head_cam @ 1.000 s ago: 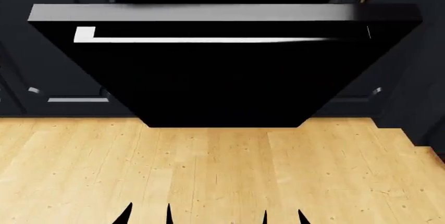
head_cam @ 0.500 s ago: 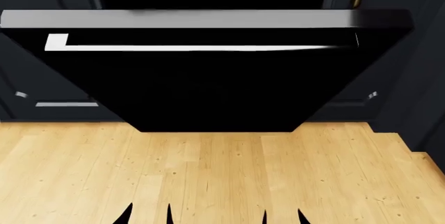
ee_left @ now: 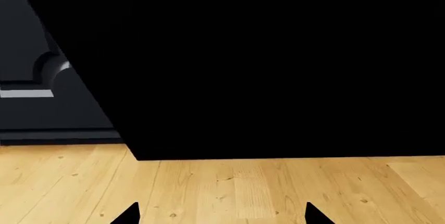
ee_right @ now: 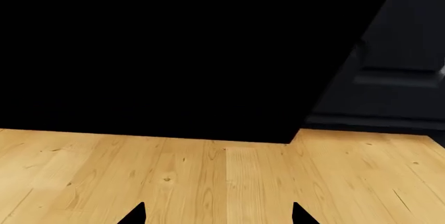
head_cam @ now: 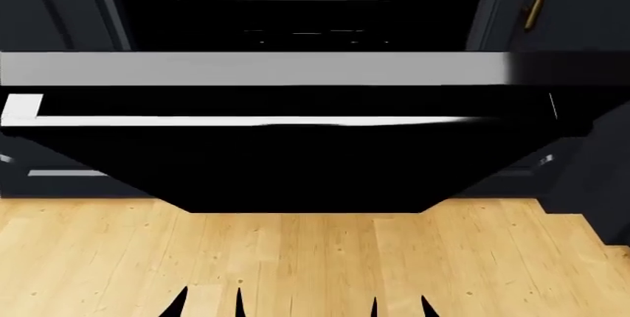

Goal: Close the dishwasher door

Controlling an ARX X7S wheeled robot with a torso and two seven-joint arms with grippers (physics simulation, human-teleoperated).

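Head view showed the dishwasher door hanging open, tilted over the wooden floor, with its grey top strip and silver handle; both wrist views showed only its black face. Left pincer and right pincer stood released, apart from it.
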